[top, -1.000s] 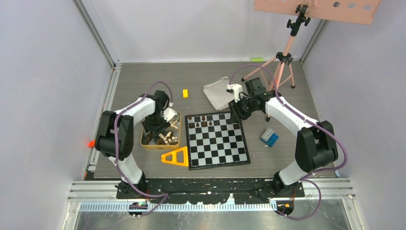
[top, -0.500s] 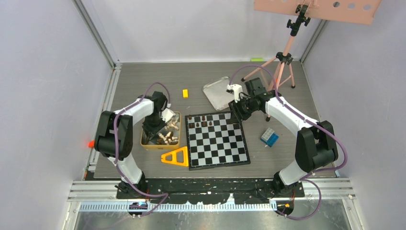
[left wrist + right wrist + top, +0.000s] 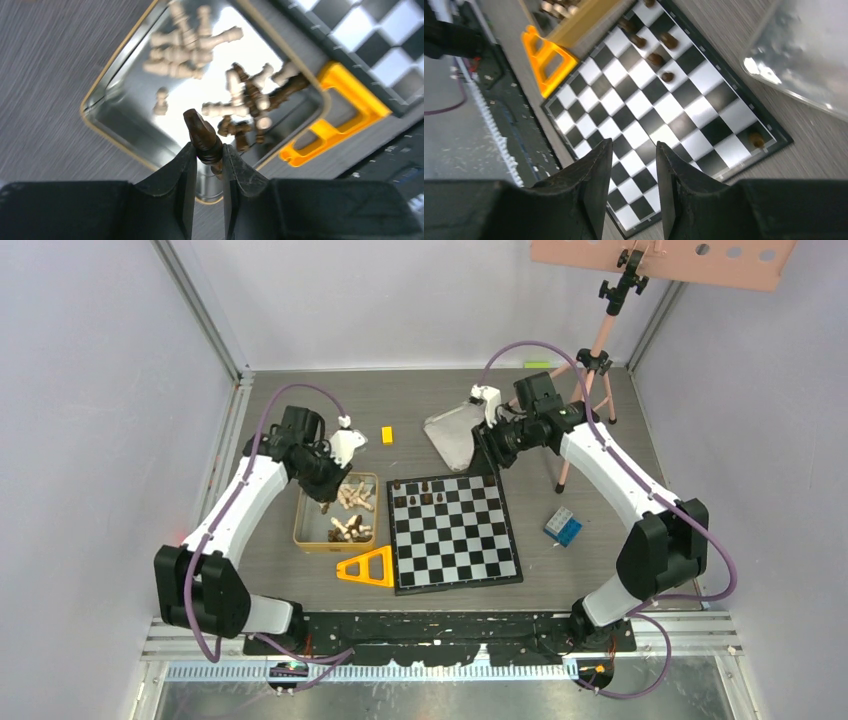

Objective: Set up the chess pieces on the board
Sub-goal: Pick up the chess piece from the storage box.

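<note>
Both arms have risen from the grey table [image 3: 300, 405] since a second ago. The left arm [image 3: 238, 502], then folded down into the gold tin [image 3: 298, 530], now reaches long and high above it. The right arm [image 3: 612, 468] has drawn back from the board [image 3: 456, 540] toward the silver lid [image 3: 448, 432].

The left tool [image 3: 324, 498] points down over the tin's far end. In the wrist view the left tool [image 3: 206, 150] pinches a dark chessman [image 3: 201, 134] near its base, so the piece stands out past the fingertips, slim, ringed and brown. Well below it lies the tin [image 3: 107, 85]. Pale chessmen [image 3: 182, 47] are heaped at the end of the tin farther from the tool, and a tangle of dark and pale ones [image 3: 245, 120] lies just beyond the tips. A yellow triangle [image 3: 330, 132] sits beside the tin.

The right tool [image 3: 492, 452] hangs near the board's far right corner. Seen from its wrist, the right tool [image 3: 631, 150] has its fingers spread with nothing between them, and the black and white board [image 3: 644, 115] shows through the gap, well below. Dark pieces [image 3: 655, 58] stand in a short line at the board's far edge, beyond the tips. One more [image 3: 755, 140] stands alone on the corner square to the side, near the lid [image 3: 804, 45].
</note>
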`<state>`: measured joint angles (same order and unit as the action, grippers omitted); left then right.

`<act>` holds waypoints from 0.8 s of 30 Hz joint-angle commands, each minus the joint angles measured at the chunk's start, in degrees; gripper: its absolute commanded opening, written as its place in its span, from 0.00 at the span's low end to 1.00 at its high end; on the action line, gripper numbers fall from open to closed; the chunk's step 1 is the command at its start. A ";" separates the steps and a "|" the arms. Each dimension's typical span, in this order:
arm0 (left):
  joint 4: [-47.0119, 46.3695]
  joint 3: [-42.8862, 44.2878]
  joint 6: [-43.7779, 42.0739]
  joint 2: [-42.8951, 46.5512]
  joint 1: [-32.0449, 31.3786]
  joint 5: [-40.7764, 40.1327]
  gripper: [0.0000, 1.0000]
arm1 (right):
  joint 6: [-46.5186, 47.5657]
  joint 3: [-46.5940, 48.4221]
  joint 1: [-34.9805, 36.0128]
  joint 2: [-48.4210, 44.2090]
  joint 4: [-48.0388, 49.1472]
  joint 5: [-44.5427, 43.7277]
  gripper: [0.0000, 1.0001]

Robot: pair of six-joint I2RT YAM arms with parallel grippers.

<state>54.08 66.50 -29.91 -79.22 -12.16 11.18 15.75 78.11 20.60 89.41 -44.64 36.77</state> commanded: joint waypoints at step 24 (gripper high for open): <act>-6.16 2.96 -0.04 4.78 -8.72 36.29 0.18 | -28.98 11.60 16.28 14.03 21.31 19.75 0.62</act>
<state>50.15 68.29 -29.98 -75.94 -20.25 45.12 -9.28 86.91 35.90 102.48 -27.86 54.37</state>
